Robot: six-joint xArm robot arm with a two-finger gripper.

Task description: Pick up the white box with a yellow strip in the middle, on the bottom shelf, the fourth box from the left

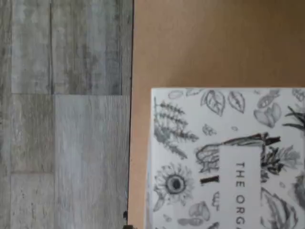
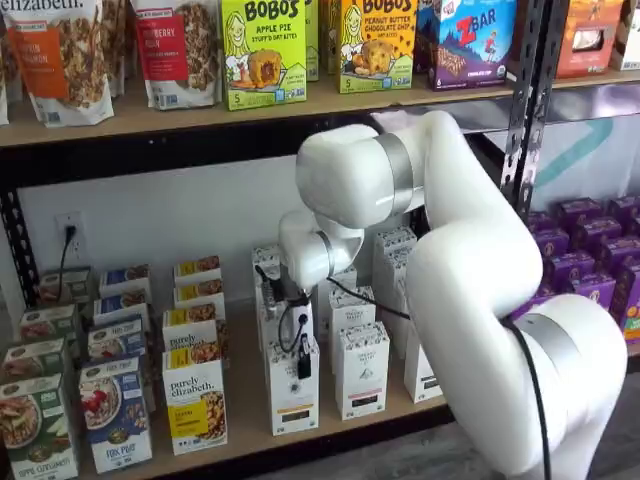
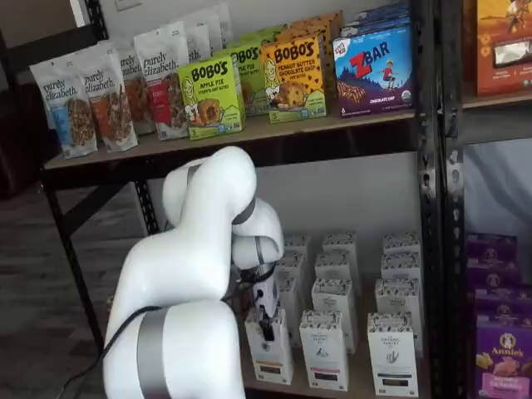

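Note:
The white box [image 2: 293, 400] [image 3: 270, 353] stands upright at the front of the bottom shelf [image 2: 245, 405], at the head of a row of cartons like it. My gripper [image 2: 303, 365] [image 3: 268, 326] hangs right at its top front edge, and only one black finger shows there, side-on, with a cable beside it. The jaws stand open and the box rests on the shelf, not lifted. In the wrist view the box's black-and-white patterned top [image 1: 228, 162] lies on the tan board [image 1: 190, 43], close to the board's front edge.
More white cartons [image 2: 362, 370] stand to the right. "purely elizabeth" boxes [image 2: 195, 400] stand to the left, and purple boxes [image 2: 590, 270] beyond a black upright [image 2: 525, 100]. The upper board holds Bobo's boxes [image 2: 263, 50]. Grey plank floor [image 1: 62, 114] lies below the shelf edge.

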